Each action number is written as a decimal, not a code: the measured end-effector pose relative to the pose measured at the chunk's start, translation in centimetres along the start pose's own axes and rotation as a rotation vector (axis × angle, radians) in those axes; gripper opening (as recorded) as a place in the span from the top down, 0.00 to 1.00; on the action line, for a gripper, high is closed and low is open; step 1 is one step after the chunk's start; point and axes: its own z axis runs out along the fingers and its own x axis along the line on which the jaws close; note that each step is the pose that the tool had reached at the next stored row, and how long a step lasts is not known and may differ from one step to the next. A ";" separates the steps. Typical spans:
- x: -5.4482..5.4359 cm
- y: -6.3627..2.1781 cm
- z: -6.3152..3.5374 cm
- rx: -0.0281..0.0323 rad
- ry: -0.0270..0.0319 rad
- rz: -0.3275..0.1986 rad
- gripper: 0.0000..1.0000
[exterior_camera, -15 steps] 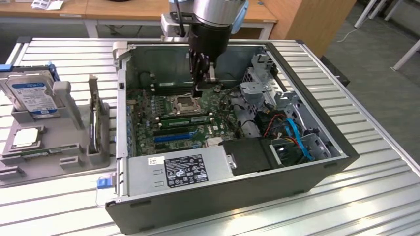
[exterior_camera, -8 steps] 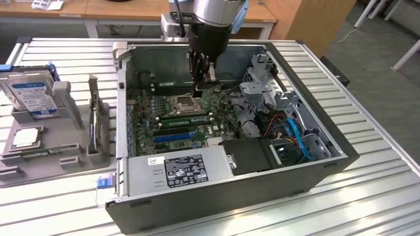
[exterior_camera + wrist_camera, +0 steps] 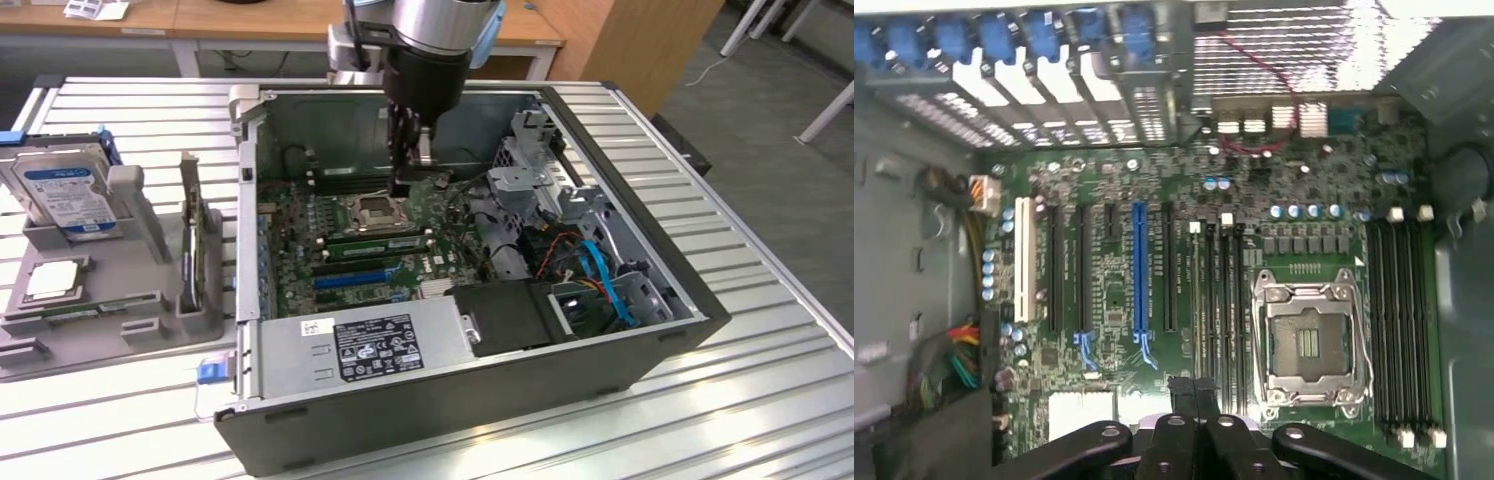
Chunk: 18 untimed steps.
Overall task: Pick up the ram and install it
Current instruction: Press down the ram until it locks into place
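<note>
A robot's clenched, empty claw [image 3: 411,180] hovers just above the motherboard [image 3: 360,235] beside the processor socket [image 3: 1309,340], inside an open computer case [image 3: 641,330] on the worktop [image 3: 747,400].

A ribbed, silvery metal desk [image 3: 747,300] carries two things in the exterior view. An open grey computer case [image 3: 400,420] lies on its side across the middle of the desk, its motherboard facing up and its labelled power supply toward the near edge. At the exterior view's left, just beside the case, a grey parts holder [image 3: 80,335] sits flat on the ribs, with a blue-labelled hard drive [image 3: 64,190] and a square silver processor chip [image 3: 54,280] resting in it.
</note>
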 end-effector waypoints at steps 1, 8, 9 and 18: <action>0.0 0.00 0.00 -0.0008 -0.0014 0.018 0.90; 0.0 0.00 0.02 -0.0060 -0.0105 0.141 0.90; 0.0 0.00 0.02 -0.0059 -0.0085 0.153 0.90; -0.2 0.01 0.01 0.0549 0.0316 0.200 0.90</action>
